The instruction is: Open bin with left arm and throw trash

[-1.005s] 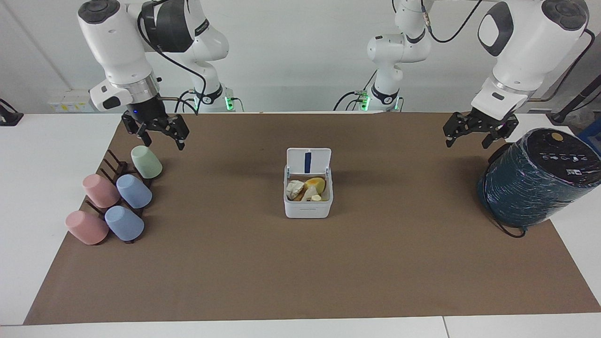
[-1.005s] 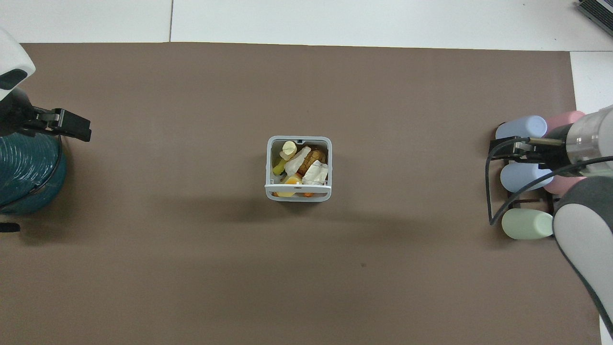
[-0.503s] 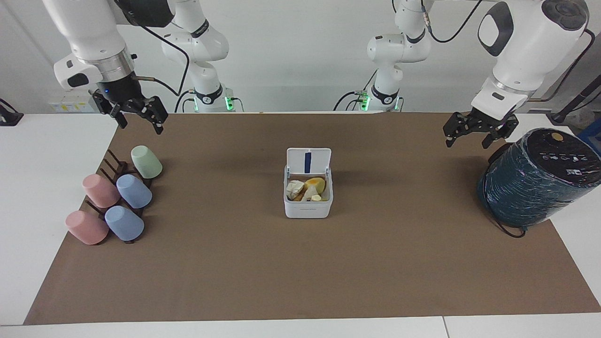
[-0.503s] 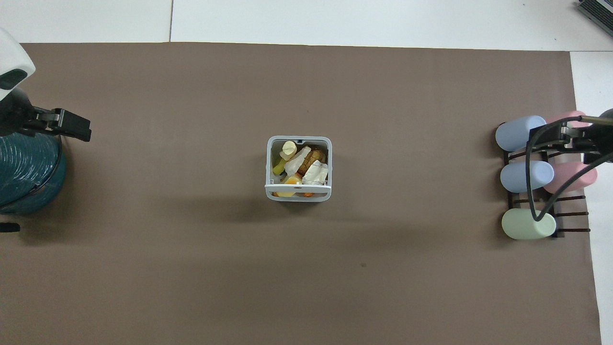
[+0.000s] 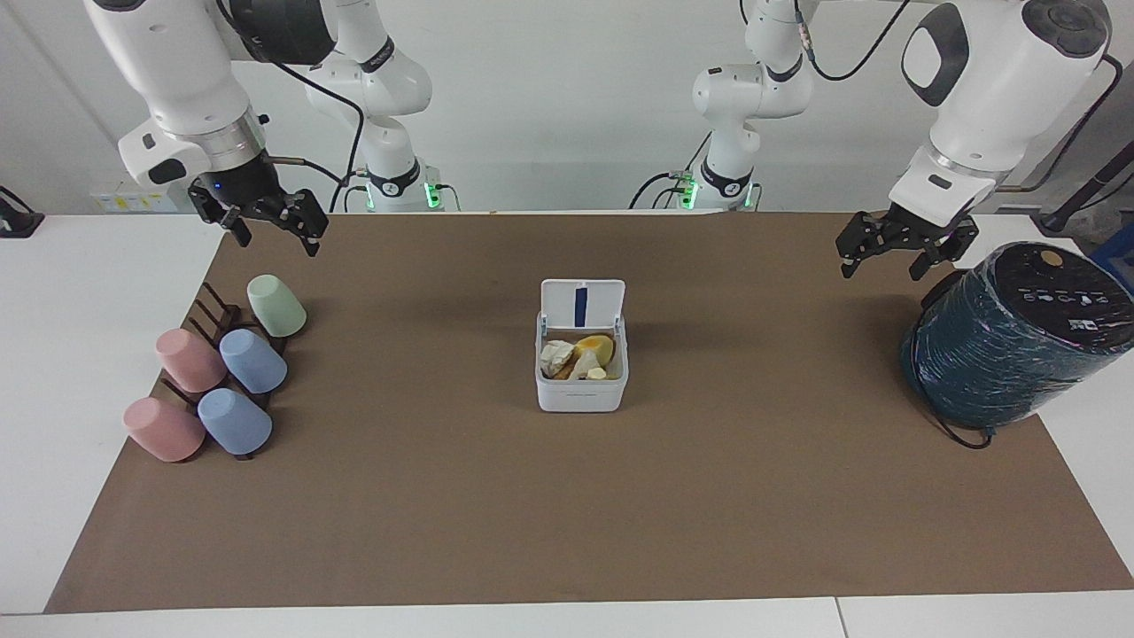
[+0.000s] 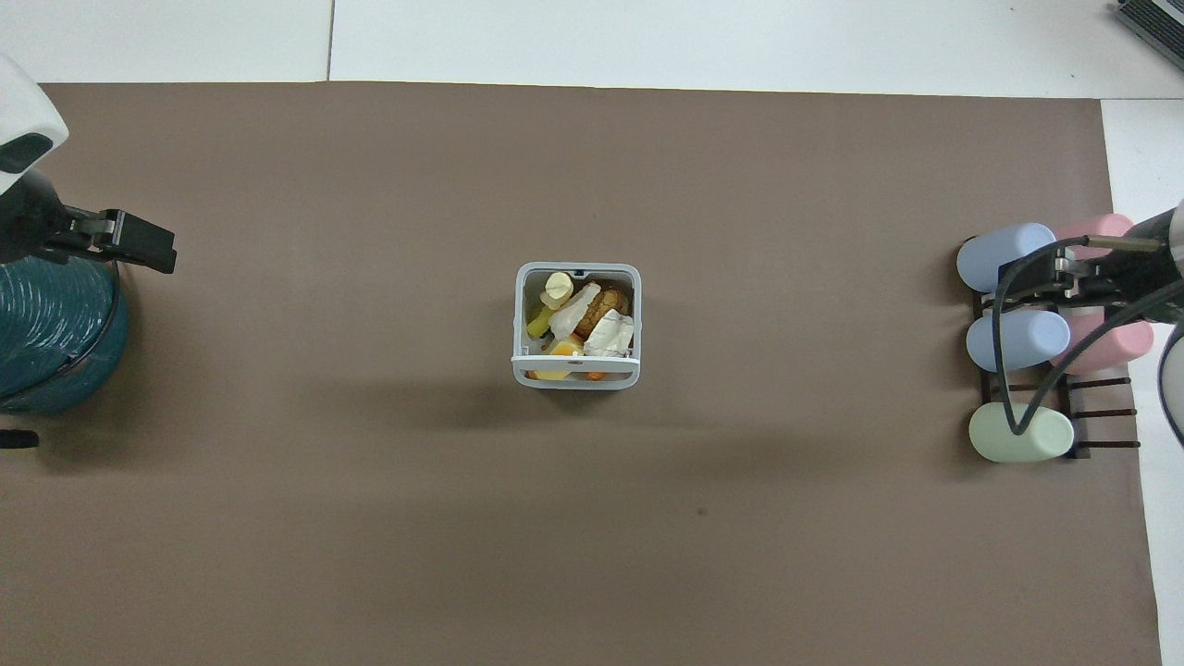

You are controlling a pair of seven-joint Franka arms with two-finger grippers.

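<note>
The small white bin (image 5: 580, 397) stands in the middle of the brown mat with its lid (image 5: 582, 303) tipped up open, blue stripe showing. Inside lie an off-white paper wad (image 5: 556, 354), a yellowish piece (image 5: 595, 347) and a cream wedge (image 5: 585, 363), among other scraps; the overhead view shows the bin's rim (image 6: 575, 379) and the wad (image 6: 609, 331). My left gripper (image 5: 881, 266) is open and empty, in the air beside the teal cylinder. My right gripper (image 5: 275, 241) is open and empty, raised by the cup rack.
A big dark teal cylinder (image 5: 1010, 341) stands at the left arm's end of the mat. A dark rack with a green cup (image 5: 276, 306), blue cups (image 5: 252, 361) and pink cups (image 5: 189, 359) sits at the right arm's end.
My right gripper has risen a little. The left arm and the bin have not moved.
</note>
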